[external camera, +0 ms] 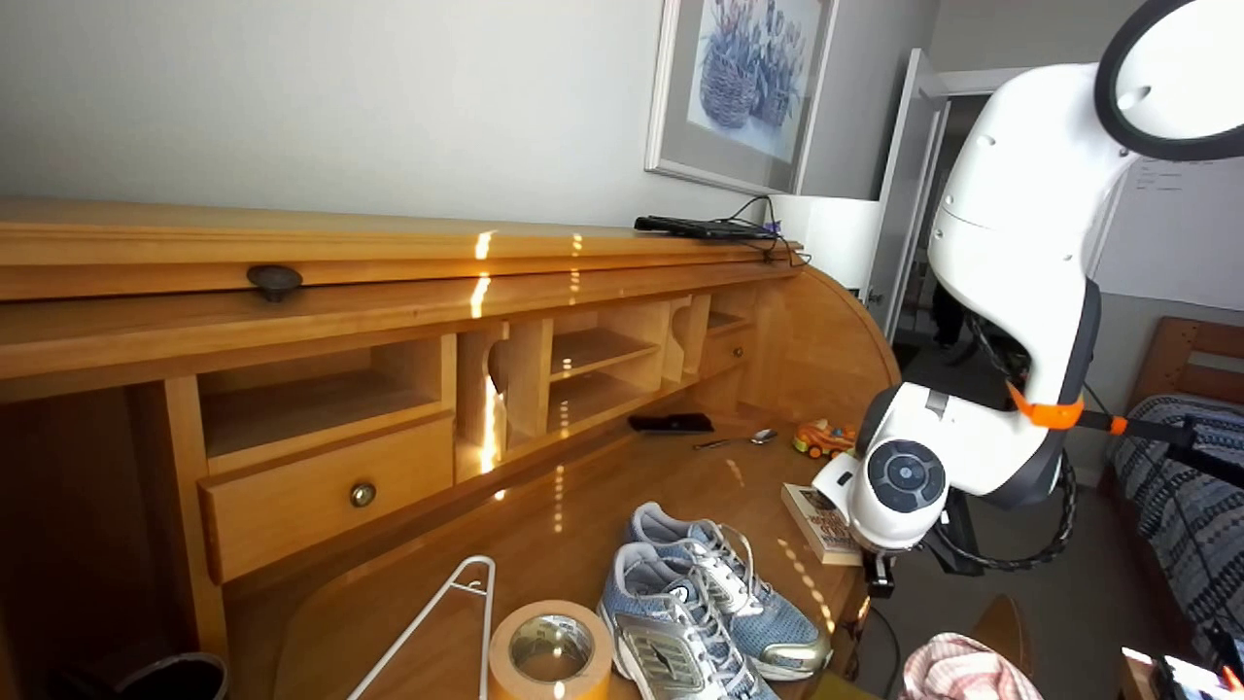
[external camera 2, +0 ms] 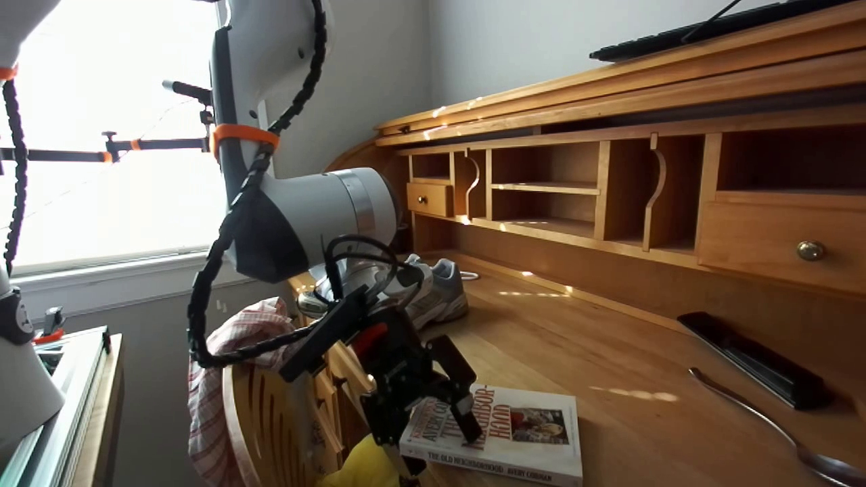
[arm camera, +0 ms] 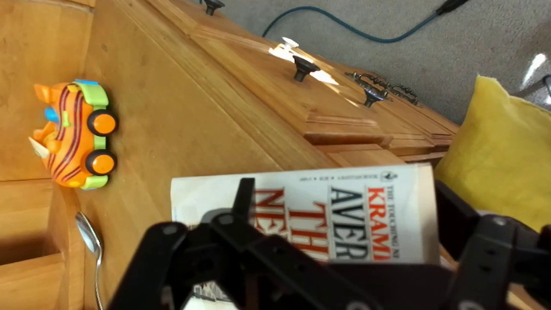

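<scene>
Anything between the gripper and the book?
Nothing visible. The gripper stands open at the book, one finger over it, the other past its end. The toy car and spoon lie off to the side, out of the way.

Wide-apart fingers (external camera 2: 467,421) near the book (external camera 2: 507,438)

Desk (external camera: 622,476): pair of sneakers (external camera: 705,608) just beside tape roll (external camera: 550,689); white hanger (external camera: 487,622) near the roll | orange toy car (arm camera: 73,137) near spoon (arm camera: 89,237) | black case (external camera 2: 751,358) by spoon's handle | wall (external camera: 340,107): framed picture (external camera: 748,83) of flower baskets | chair (external camera 2: 270,412) draped with checked cloth (external camera 2: 223,379) | yellow cushion (arm camera: 499,146) at desk's front | bed (external camera: 1191,335) with patterned cover (external camera: 1157,486)
</scene>
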You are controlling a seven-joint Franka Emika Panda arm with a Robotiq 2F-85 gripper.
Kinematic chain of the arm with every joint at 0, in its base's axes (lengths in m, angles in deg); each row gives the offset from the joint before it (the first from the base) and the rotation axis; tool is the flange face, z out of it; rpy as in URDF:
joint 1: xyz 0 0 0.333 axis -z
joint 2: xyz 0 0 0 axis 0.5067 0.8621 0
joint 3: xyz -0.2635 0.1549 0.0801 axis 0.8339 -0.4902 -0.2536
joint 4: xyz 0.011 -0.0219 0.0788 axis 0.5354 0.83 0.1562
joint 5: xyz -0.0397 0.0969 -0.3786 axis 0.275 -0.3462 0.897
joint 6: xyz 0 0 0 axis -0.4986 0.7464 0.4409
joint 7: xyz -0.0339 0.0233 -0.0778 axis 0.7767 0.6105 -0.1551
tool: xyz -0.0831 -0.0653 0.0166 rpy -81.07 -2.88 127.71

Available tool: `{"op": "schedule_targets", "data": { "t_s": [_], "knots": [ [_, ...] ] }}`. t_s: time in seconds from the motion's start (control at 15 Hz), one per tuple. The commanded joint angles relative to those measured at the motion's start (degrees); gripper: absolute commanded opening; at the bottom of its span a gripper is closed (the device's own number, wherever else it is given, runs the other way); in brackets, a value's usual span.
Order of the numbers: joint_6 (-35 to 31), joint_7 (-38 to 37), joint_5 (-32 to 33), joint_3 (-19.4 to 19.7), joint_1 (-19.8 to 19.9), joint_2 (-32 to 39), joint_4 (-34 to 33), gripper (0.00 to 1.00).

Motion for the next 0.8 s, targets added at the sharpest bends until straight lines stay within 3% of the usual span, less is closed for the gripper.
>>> {"op": "schedule_targets", "data": {
  "t_s": [0.0, 0.07, 0.2, 0.47, 0.73],
  "knots": [
    [1.05, -1.97, 1.81, -0.81, -0.04, 2.23, -1.87, 0.93],
    [0.93, -1.86, 1.91, -0.91, 0.00, 2.43, -2.19, 0.70],
    [0.50, -1.20, 1.51, -0.91, 0.18, 2.86, -2.58, 0.68],
    [1.46, 0.52, 1.04, -0.68, -0.04, 2.60, -2.08, 0.53],
    [1.24, 3.75, 0.13, -0.36, -0.19, 1.87, -1.21, 0.49]
  ]
}}
